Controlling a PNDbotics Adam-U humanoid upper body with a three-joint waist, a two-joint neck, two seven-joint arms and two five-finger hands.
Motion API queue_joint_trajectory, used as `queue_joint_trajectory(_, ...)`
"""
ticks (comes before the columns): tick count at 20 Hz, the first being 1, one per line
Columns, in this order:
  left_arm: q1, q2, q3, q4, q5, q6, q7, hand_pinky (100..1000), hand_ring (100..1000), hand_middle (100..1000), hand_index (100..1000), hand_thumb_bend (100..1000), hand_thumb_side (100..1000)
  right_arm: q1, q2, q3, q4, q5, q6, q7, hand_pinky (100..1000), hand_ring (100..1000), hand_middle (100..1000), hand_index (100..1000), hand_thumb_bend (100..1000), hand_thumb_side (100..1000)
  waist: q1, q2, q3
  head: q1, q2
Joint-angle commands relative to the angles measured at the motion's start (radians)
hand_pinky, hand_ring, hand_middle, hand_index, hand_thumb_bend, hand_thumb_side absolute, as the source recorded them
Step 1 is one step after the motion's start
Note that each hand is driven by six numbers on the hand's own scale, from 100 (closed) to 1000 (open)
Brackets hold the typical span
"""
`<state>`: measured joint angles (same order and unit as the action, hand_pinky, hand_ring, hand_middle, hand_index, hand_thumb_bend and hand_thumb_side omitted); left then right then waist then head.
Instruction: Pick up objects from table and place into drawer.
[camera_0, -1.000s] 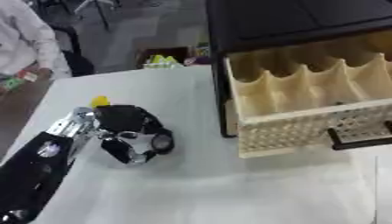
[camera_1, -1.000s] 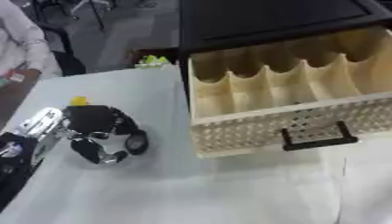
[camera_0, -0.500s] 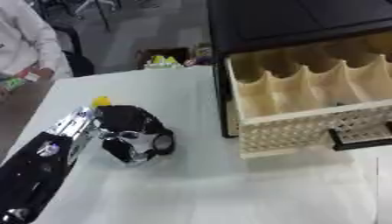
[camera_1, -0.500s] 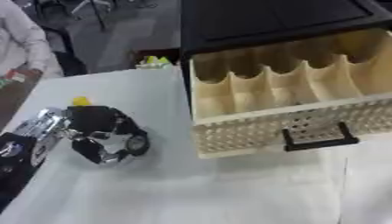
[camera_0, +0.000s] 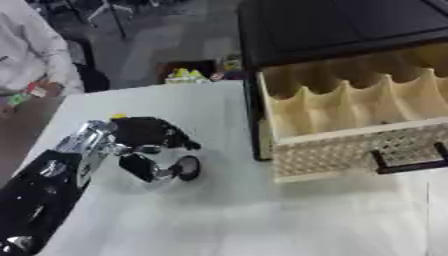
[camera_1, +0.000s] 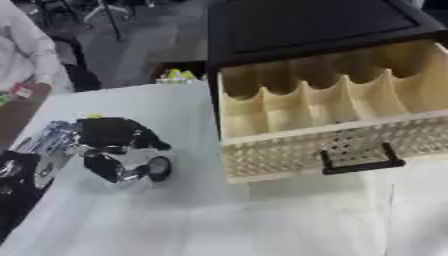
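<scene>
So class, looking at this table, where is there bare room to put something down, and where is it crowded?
Free: the white table in front of the open drawer, and the far strip between the drawer and the left hand. Crowded: the left side, where the left robot hand hovers open by something yellow.

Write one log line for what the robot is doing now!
left hand: open, low over table | yellow thing: behind hand | drawer: open | right hand: unseen

grey floor (camera_0: 166, 35) across the upper left of the frame, white tabletop (camera_0: 262, 215) filling the bottom, dark chair legs (camera_1: 109, 15) up top.
</scene>
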<state>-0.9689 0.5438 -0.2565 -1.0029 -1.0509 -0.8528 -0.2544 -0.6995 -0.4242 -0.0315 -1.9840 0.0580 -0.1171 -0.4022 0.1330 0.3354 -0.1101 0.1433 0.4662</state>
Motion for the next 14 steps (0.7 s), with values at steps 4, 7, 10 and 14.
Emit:
queue_joint_trajectory(4,-0.027,0.061,0.005,-0.058,0.139,-0.054,-0.156,723,819,772,1000,100,1000,-0.008,-0.007,-0.010,-0.016,-0.001,0.002,-0.004,241,468,456,662,868,987,-0.007,-0.032,0.005,-0.003,0.007)
queue_joint_trajectory(7,-0.026,0.063,0.013,-0.066,0.190,-0.054,-0.219,727,835,808,1000,100,1000,-0.008,-0.007,-0.010,-0.016,-0.001,0.002,-0.005,240,468,456,662,867,985,-0.009,-0.032,0.003,-0.003,0.006)
queue_joint_trajectory(10,-0.025,0.061,0.018,-0.070,0.224,-0.054,-0.285,745,862,858,1000,143,1000,-0.010,-0.006,-0.010,-0.016,-0.002,0.002,-0.005,239,468,456,662,868,987,-0.010,-0.030,0.001,-0.003,0.003)
queue_joint_trajectory(14,-0.026,0.057,0.039,-0.054,0.239,-0.054,-0.359,767,880,857,992,229,1000,-0.011,-0.006,-0.010,-0.016,-0.003,0.001,-0.004,237,467,455,661,868,987,-0.011,-0.026,-0.002,-0.002,-0.001)
